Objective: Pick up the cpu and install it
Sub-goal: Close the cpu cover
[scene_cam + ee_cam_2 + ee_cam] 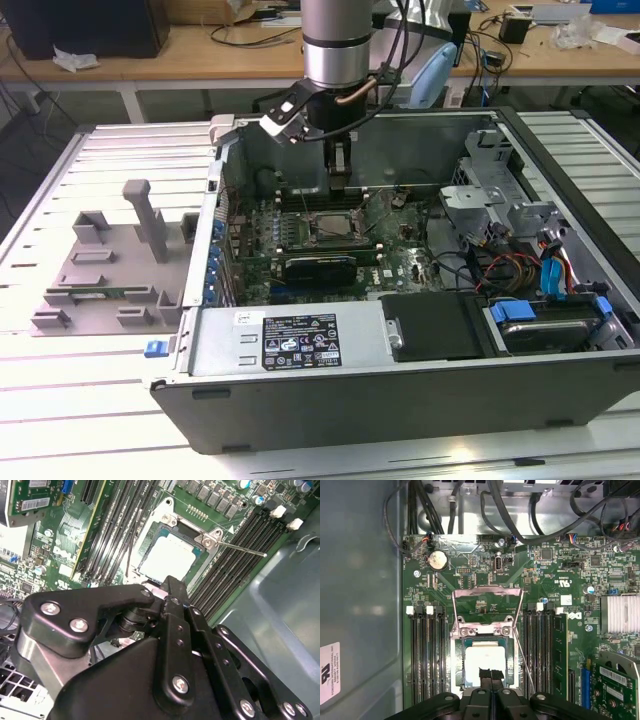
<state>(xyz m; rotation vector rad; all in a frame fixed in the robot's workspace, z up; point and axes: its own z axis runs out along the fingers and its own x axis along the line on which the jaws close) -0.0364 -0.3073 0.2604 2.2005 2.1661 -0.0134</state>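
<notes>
The arm (337,45) hangs vertical, its hand (491,674) (fingers (485,675) pressed together) pointing down.

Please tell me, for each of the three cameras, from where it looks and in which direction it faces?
Exterior view: off the arm, raised, looking down at a slant into the open computer case; shows the arm and gripper.
First wrist view: on the wrist, looking straight down past the shut gripper at the motherboard and the cpu.
Second wrist view: on the wrist, looking slantwise along the gripper at the cpu.
Shared: both wrist views show the gripper and the cpu.
</notes>
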